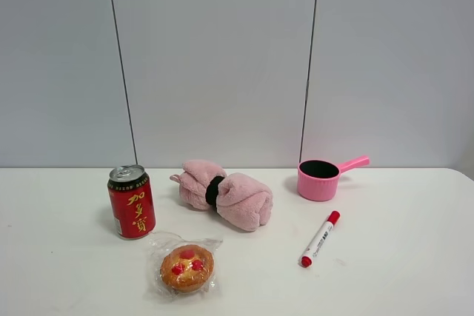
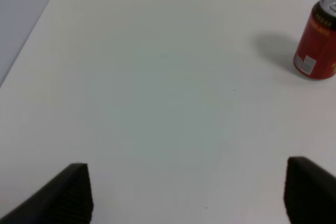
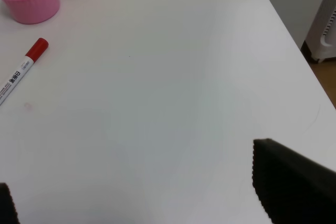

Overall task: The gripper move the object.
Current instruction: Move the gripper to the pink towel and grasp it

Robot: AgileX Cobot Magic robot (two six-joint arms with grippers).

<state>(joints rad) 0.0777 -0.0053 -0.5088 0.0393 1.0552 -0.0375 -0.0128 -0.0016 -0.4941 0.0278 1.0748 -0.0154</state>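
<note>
A: Closest in, the left fingers (image 2: pixel 71 198) are spread wide over the bare white surface (image 2: pixel 157 77), with nothing between them.
B: Same story for the right fingers (image 3: pixel 294 187). They're wide apart and holding nothing, hanging above the surface with its right edge close by.
A: Out by the near edge sits a wrapped pastry (image 1: pixel 187 267), and a red-capped marker (image 1: pixel 320 238) lies further toward the right edge.
B: A step back, the red can (image 1: pixel 131 202) stands upright. Just beside it, not touching, the pink towel roll (image 1: pixel 226 194) lies on its side with a black band (image 1: pixel 214 192) round its middle. It's about midway between the left and right edges, nearer the far edge.
A: Neither set of fingers is on it.
B: Furthest back is the pink pot (image 1: pixel 322 177), handle pointing toward the far right corner.
</note>
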